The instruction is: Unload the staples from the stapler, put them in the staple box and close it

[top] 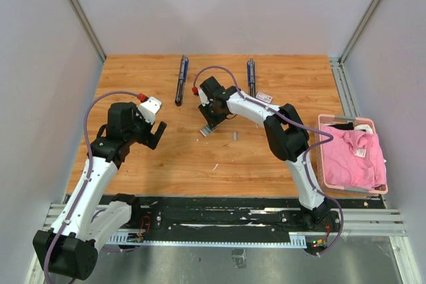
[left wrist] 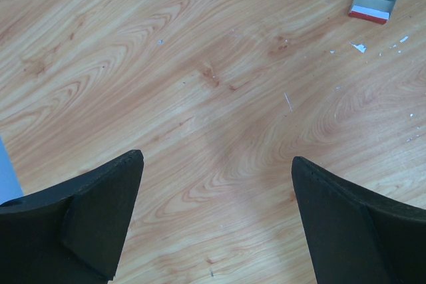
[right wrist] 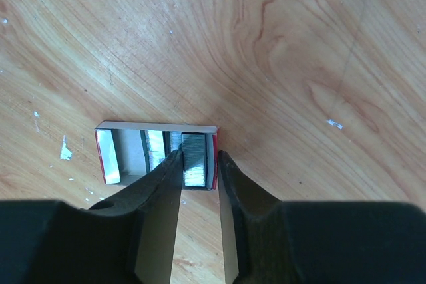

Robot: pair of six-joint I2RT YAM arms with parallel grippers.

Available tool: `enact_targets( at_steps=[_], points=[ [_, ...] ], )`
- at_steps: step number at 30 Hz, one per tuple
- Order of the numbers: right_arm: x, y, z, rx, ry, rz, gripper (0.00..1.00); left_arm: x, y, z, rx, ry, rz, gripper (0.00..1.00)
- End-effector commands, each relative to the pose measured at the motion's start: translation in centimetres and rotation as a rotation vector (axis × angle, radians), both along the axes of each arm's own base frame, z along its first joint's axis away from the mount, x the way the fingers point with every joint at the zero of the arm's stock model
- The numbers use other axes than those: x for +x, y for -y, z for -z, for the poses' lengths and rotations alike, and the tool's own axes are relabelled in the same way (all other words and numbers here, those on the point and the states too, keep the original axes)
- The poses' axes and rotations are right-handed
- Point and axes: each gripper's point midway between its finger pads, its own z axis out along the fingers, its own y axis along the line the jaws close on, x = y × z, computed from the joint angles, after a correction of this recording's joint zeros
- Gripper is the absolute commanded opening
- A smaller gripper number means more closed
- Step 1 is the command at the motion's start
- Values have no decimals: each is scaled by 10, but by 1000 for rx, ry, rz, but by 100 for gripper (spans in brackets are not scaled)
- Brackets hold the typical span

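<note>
Noted right gripper [right wrist: 198,157] low over open box [right wrist: 156,126], jaws narrow, one either side of staples [right wrist: 194,154] at box's right end in wrist view; cannot tell whether clamped. Logged left gripper [left wrist: 216,161] left of box, jaws wide, holding nothing, above table [left wrist: 200,64]. Saw stapler [top: 181,79] and second stapler [top: 251,76] beyond box, well apart from it. Spotted loose strip [top: 234,136] just right of box.

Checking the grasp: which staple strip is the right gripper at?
The strip at one end of the box, between the right gripper's fingertips. The loose strip lies on the table, apart from it.
</note>
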Motion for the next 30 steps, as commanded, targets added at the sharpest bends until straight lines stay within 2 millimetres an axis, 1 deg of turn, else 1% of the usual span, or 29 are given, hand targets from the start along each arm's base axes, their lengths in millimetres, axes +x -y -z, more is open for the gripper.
enact_targets(
  at_steps=[1,11,13,15,21,23,25,30],
  points=[
    [-1,-2,3,-24,1,-17,26,3,0,-4,-2,27,6,98],
    [0,-2,1,-25,11,-17,24,3,0,-4,-2,25,6,98],
    [0,-3,1,-23,11,-21,18,3,0,-4,-3,25,6,98],
    [1,-3,0,-22,14,-21,17,3,0,-4,-3,25,6,98],
    [2,-3,-2,-23,18,-21,21,3,0,-4,-2,25,6,98],
    [3,-3,-3,-23,21,-21,23,3,0,-4,-2,25,7,98],
    [3,-3,-4,-24,23,-21,28,3,1,-4,-2,25,8,98],
    [4,-4,-7,-25,32,-24,32,3,0,-4,-1,25,7,98]
  ],
)
